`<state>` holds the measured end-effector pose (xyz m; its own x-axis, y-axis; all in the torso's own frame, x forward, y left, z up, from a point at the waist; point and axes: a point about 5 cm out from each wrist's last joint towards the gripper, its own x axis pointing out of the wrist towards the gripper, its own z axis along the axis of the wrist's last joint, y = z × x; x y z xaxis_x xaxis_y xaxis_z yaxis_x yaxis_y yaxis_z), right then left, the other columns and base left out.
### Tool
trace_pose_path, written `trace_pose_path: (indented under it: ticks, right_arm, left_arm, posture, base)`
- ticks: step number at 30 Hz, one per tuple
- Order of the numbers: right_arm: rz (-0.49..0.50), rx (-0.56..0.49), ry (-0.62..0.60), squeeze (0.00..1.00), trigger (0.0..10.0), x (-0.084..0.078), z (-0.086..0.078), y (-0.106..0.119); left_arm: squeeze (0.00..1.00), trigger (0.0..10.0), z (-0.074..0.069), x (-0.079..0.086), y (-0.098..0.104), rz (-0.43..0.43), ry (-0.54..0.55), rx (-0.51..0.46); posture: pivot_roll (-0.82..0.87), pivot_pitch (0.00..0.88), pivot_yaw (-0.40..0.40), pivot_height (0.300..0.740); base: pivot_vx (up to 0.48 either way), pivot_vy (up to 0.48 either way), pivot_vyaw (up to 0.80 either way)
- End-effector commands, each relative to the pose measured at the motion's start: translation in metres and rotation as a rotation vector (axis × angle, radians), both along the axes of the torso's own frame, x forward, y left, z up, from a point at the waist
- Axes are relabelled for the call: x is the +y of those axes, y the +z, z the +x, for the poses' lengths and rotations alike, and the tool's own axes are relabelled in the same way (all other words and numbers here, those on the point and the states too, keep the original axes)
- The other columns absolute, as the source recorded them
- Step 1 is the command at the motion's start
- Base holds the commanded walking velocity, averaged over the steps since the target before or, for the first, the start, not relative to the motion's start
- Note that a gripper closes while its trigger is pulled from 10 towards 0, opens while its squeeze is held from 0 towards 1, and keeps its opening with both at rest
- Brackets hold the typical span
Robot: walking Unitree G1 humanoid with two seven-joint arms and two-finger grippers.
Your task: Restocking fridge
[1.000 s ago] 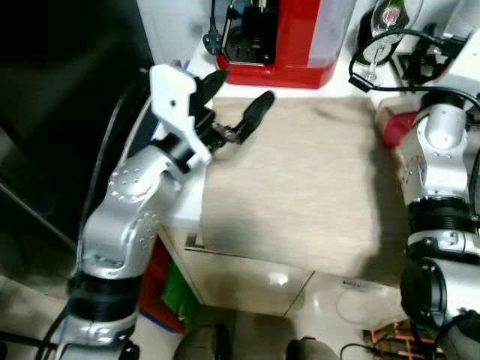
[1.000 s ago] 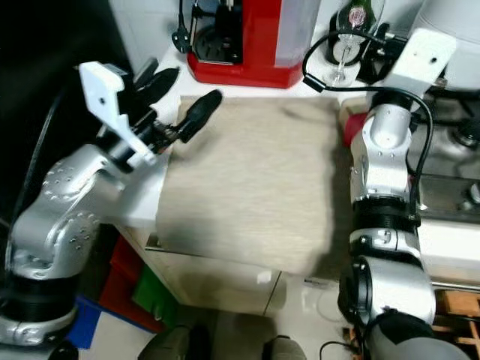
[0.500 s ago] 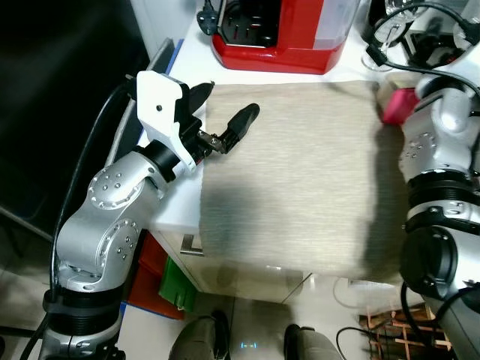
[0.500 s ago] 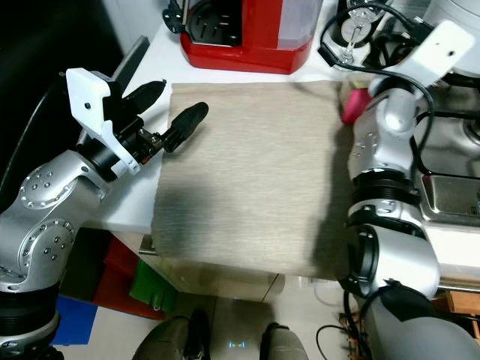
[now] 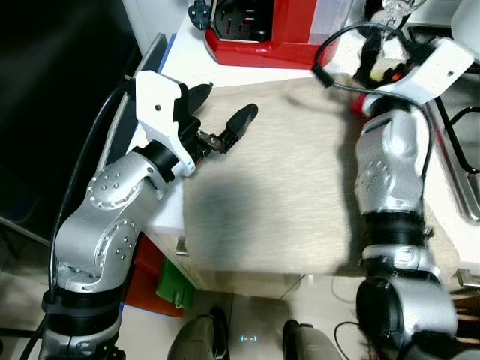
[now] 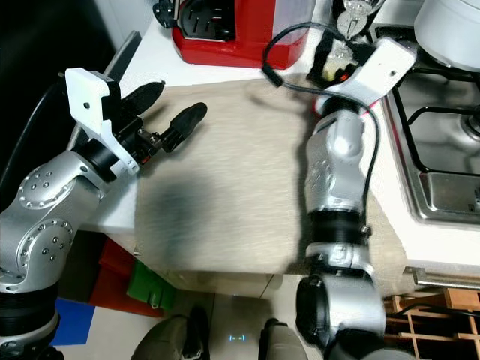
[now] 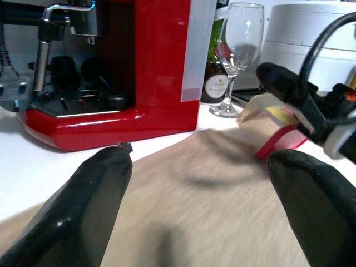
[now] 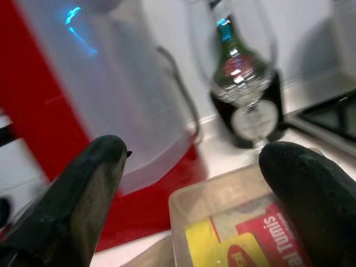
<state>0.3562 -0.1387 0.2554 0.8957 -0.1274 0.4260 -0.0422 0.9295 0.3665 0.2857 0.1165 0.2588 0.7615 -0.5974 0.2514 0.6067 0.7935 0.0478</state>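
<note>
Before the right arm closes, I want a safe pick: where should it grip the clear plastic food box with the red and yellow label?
Probably across the two long sides of the clear plastic food box, coming from its near end. It lies low on the beige cloth, and the right gripper, fingers open, is still above it. The wine glass stands close behind, so avoid overshooting.

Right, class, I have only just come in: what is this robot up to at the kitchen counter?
The robot stands at a white counter covered by a beige woven cloth. Its right claw, fingers open, reaches toward a clear plastic container with a red and yellow label, beside the red coffee machine and a clear wine glass. Nothing is gripped yet. The left claw hovers open over the cloth's near left corner, holding nothing.
</note>
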Motion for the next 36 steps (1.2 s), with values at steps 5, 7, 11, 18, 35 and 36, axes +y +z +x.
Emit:
trace_pose_path:
  ticks: [5, 7, 11, 18, 35, 36]
  right_arm:
    - [-0.097, 0.124, 0.078, 0.08, 10.0, 0.022, -0.022, -0.029]
    - [-0.160, 0.088, 0.045, 0.08, 10.0, 0.020, -0.033, -0.026]
    - [-0.315, -0.109, -0.108, 0.07, 10.0, 0.004, -0.051, 0.000]
    - [-0.407, -0.091, -0.222, 0.07, 10.0, -0.012, -0.052, 0.000]
    - [-0.193, 0.062, -0.112, 0.00, 10.0, -0.013, -0.016, 0.016]
    - [-0.200, 0.062, -0.110, 0.00, 10.0, -0.016, -0.014, 0.019]
  left_arm:
    - [0.00, 10.0, 0.005, 0.000, 0.004, -0.008, 0.002, -0.021]
    - [0.00, 10.0, 0.006, -0.001, 0.004, -0.012, 0.002, -0.021]
    - [0.00, 10.0, 0.008, -0.003, 0.002, -0.022, 0.001, -0.019]
    - [0.00, 10.0, 0.012, -0.007, 0.001, -0.033, -0.007, -0.025]
    - [0.00, 10.0, 0.019, -0.007, 0.008, -0.040, -0.002, -0.067]
    - [0.00, 10.0, 0.019, -0.007, 0.009, -0.040, -0.001, -0.071]
  posture:
    - [0.06, 0.241, 0.067, 0.740]
    - [0.05, 0.240, 0.065, 0.740]
    - [0.03, 0.236, 0.063, 0.740]
    - [0.01, 0.225, 0.063, 0.740]
    - [0.02, 0.189, 0.064, 0.740]
    - [0.02, 0.186, 0.061, 0.740]
  base:
    - [0.000, 0.000, 0.00]
    - [0.000, 0.000, 0.00]
    - [0.000, 0.000, 0.00]
    - [0.000, 0.000, 0.00]
    - [0.000, 0.000, 0.00]
    - [0.000, 0.000, 0.00]
